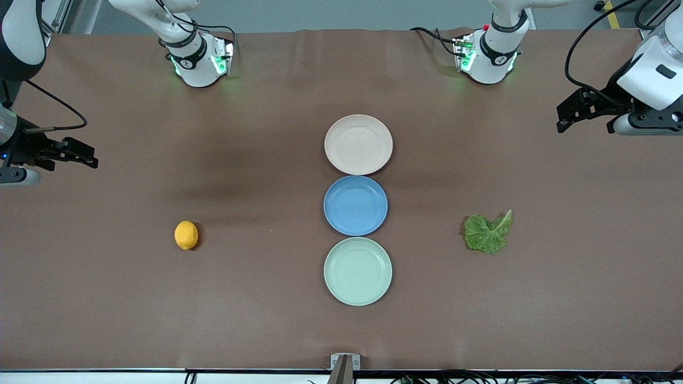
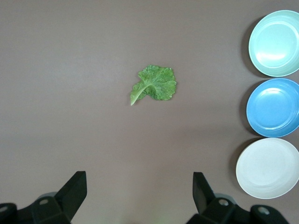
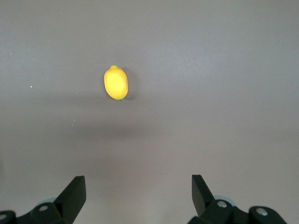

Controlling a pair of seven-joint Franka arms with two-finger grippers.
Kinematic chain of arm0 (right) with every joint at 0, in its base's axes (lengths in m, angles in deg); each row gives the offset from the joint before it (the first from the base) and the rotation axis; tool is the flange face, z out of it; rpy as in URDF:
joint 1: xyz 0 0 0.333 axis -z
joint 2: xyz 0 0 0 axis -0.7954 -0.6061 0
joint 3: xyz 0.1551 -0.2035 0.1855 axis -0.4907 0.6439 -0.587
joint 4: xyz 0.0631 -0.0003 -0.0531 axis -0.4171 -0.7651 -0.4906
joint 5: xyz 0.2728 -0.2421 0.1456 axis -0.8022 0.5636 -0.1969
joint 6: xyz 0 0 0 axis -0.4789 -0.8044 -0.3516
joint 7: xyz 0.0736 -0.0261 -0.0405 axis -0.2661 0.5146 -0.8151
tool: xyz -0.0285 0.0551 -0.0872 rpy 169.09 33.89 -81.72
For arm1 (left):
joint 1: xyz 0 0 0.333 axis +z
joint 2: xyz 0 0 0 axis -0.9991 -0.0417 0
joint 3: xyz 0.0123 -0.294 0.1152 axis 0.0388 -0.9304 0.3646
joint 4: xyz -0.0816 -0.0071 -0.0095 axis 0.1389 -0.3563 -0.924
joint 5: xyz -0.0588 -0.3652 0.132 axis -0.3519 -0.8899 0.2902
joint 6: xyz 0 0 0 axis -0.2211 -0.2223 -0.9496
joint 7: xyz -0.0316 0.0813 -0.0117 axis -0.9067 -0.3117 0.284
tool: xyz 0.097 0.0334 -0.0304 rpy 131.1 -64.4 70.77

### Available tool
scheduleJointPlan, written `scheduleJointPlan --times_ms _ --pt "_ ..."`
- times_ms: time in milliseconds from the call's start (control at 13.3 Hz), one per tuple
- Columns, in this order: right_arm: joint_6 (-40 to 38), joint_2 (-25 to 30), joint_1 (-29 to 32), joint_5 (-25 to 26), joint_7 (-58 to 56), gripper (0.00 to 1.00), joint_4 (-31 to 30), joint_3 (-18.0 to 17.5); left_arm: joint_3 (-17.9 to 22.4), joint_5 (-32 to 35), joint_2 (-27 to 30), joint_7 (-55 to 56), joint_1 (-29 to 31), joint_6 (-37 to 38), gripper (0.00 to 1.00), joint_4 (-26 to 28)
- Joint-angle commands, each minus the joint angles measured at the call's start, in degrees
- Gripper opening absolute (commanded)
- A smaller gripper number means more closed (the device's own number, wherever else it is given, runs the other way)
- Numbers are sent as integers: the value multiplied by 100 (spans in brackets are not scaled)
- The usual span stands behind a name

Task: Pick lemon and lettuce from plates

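Nearest the front camera sits the mint plate [image 1: 357,271], then the blue plate [image 1: 355,205] and the beige plate [image 1: 358,144] in a line, all bare. The lemon [image 1: 186,235] lies on the table toward the right arm's end, the lettuce [image 1: 486,233] toward the left arm's end, both well apart from the plates. The right gripper [image 1: 80,154] and left gripper [image 1: 571,113] hang over the table's ends, fingers spread, holding nothing.

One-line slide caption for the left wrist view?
Open left end effector over bare table, lettuce lying flat ahead, with empty green, blue and beige plates beside.
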Motion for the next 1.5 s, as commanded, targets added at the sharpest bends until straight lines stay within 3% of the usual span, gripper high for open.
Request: scheduleJointPlan --times_ms 0,526,1428 --pt "-27 347 21 98 -37 100 -229 3 -16 -121 120 -88 19 -48 100 36" --pt "-344 673 4 54 -28 100 -247 -14 -8 -78 67 -88 10 -48 100 1" --pt "-229 708 -5 -139 34 100 -247 -23 45 63 -30 -159 19 65 100 -158"
